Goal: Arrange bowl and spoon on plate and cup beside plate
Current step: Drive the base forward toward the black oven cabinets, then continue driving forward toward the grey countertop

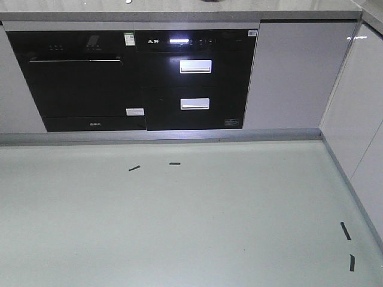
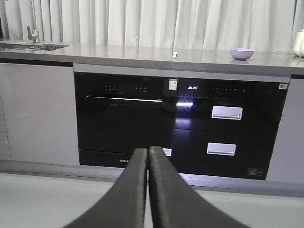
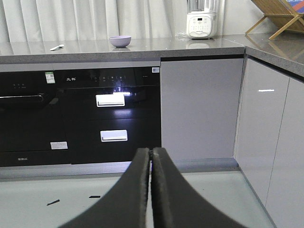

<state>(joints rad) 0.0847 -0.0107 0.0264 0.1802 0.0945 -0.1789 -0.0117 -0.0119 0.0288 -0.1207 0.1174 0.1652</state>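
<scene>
Pale grey-green floor (image 1: 179,227) across lower frame, with 4 black tape strips (image 1: 174,163). Black built-in appliances (image 1: 78,89) at upper centre, 2 silver handles (image 1: 195,66). Grey cabinets (image 1: 293,72) upper right. White curtains (image 2: 142,21) along top, above grey countertop (image 2: 142,54).

Kitchen: grey countertop (image 3: 142,47) over built-in black appliances (image 1: 137,78), pale cabinets (image 3: 197,109), a sink faucet (image 2: 32,34), a blender (image 3: 202,21) — looks domestic.

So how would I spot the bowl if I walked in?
Find the long grey countertop above the black built-in appliances. The bowl sits on it, roughly above the unit with two white handles. It alone is round and pale purple; the spoon nearby is small and flat, the white blender tall.
</scene>
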